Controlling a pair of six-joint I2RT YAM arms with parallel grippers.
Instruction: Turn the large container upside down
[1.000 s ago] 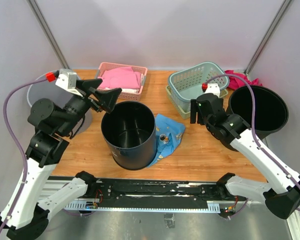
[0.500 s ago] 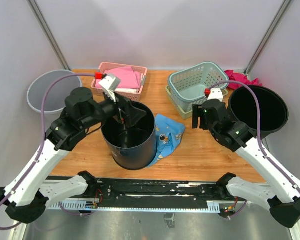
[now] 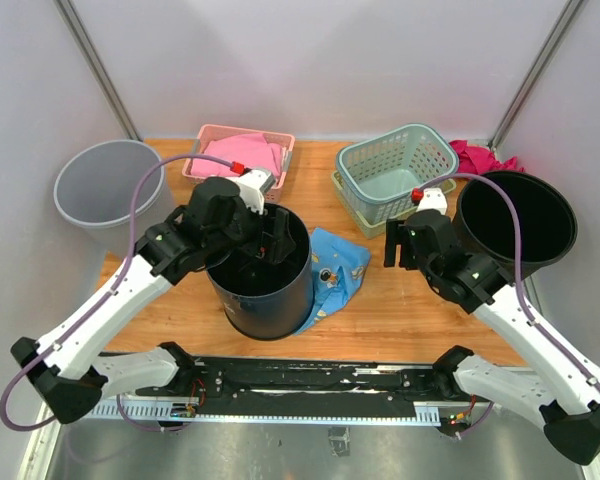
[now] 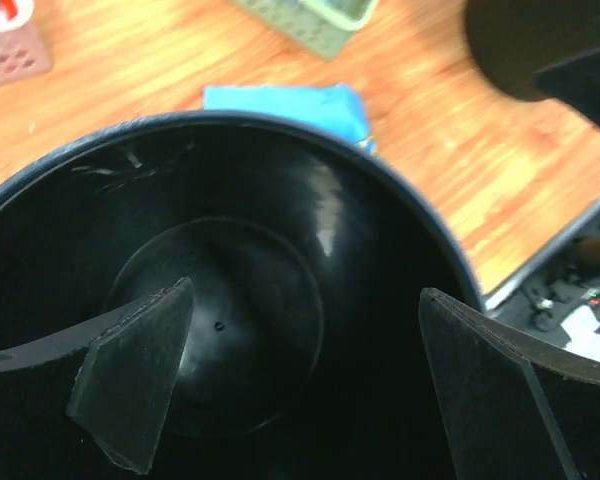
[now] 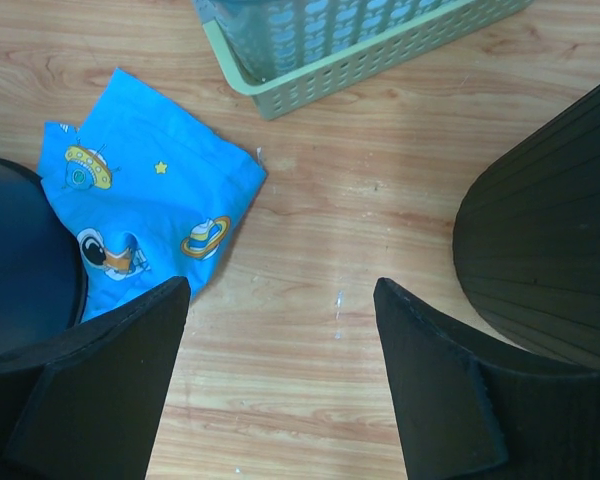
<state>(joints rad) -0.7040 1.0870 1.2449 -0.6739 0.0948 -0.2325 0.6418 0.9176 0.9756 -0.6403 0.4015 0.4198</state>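
Mouth upward and long axis vertical, the large container point(image 3: 265, 300) stands on the table point(image 3: 400, 300), left gripper point(image 4: 300, 400) spread wide at its opening, right gripper point(image 5: 280, 390) likewise wide, holding nothing.

Left gripper point(image 4: 300, 390) points obliquely down, its 2 fingers spread wide; right gripper point(image 5: 280, 375) (also gaping) hangs with elbow bent.

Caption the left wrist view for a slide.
Open left gripper hovers at the mouth of the upright black bin.
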